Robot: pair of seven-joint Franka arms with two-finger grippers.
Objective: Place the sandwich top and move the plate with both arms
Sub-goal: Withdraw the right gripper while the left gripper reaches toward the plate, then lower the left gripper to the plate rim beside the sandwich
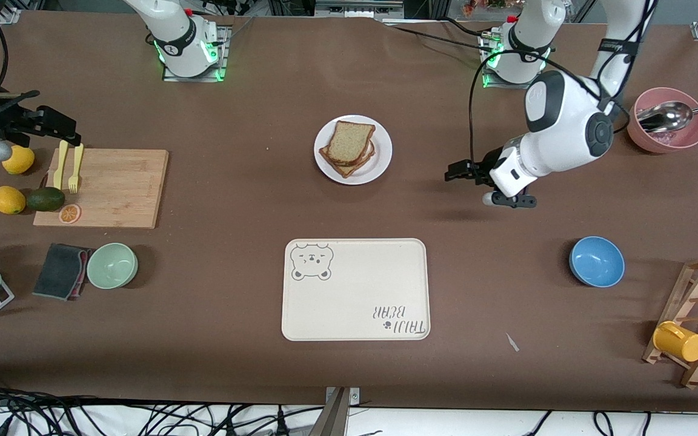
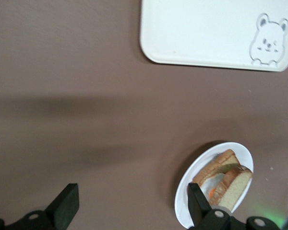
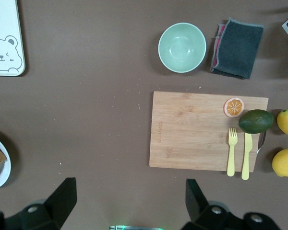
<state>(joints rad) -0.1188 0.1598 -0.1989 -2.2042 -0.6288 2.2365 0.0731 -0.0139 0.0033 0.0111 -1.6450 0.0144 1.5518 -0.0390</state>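
Cream bear tray (image 1: 355, 289) nearest the front camera, white plate (image 1: 381, 158) farther from the camera than the tray, sandwich top (image 1: 350, 141) stacked on the sandwich on the plate, left gripper (image 1: 459, 171) fingers apart over bare table beside the plate, right gripper (image 1: 52, 124) fingers apart over the cutting board (image 1: 116, 189).

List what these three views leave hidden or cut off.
- Sandwich filling: front view, covered by the sandwich top on the plate.
- Plate: right wrist view, cut by the edge.
- Right gripper: front view, arm runs off frame.
- Pink bowl contents: front view, under the spoon.
- Left gripper: open, over bare table.
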